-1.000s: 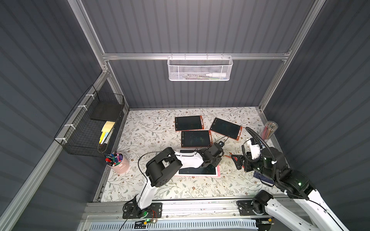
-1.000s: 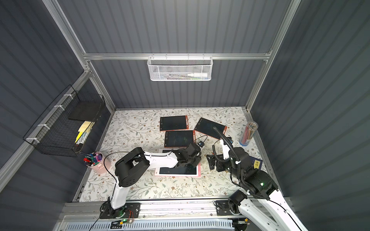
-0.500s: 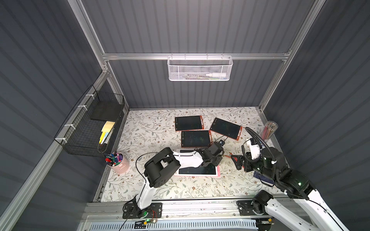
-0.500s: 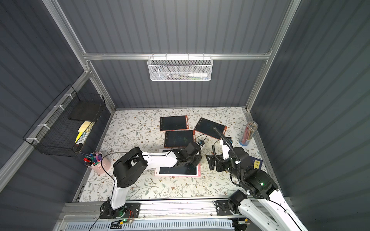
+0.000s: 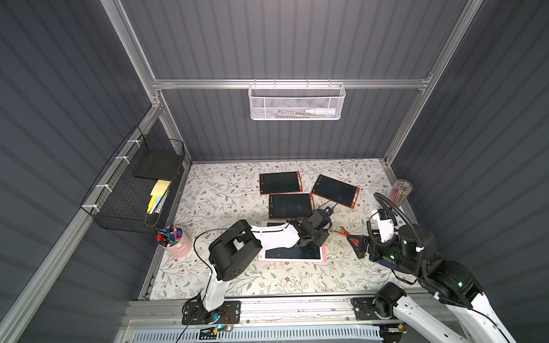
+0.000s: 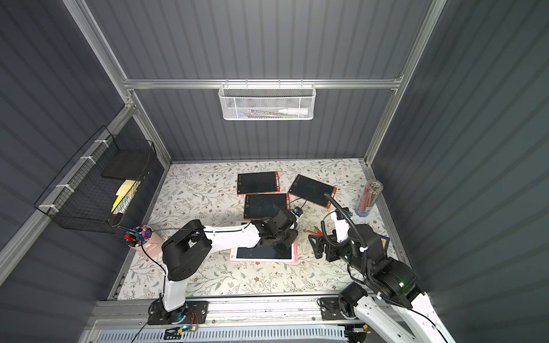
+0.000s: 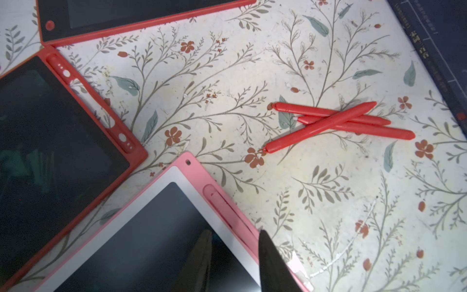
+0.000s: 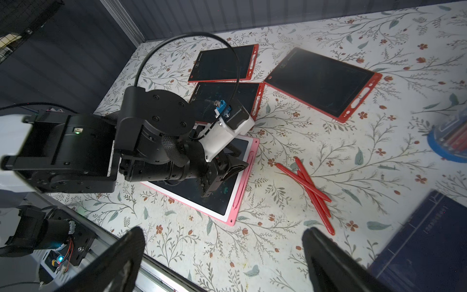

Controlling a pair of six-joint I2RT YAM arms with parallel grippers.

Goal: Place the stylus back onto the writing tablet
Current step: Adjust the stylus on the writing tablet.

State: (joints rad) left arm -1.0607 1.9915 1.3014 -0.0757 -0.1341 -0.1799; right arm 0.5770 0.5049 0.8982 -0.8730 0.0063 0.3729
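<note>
So my left gripper [image 7: 235, 235] hung over the pink tablet [image 7: 192, 166], jaws partly apart and empty, the stylus [image 7: 227, 209] lying in its edge slot right by them, while my right gripper [image 8: 223, 231] gaped wide near three red styluses [image 7: 328, 121].

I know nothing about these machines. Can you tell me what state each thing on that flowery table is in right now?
pink tablet, flat, with the pink stylus lying in its side slot.
red tablets, all three flat, stylus slots empty.
red styluses, three loose, crossed in a pile beside the pink tablet.
left fingers, slightly apart over the pink tablet's slot, holding nothing.
right fingers, wide open, empty.
</note>
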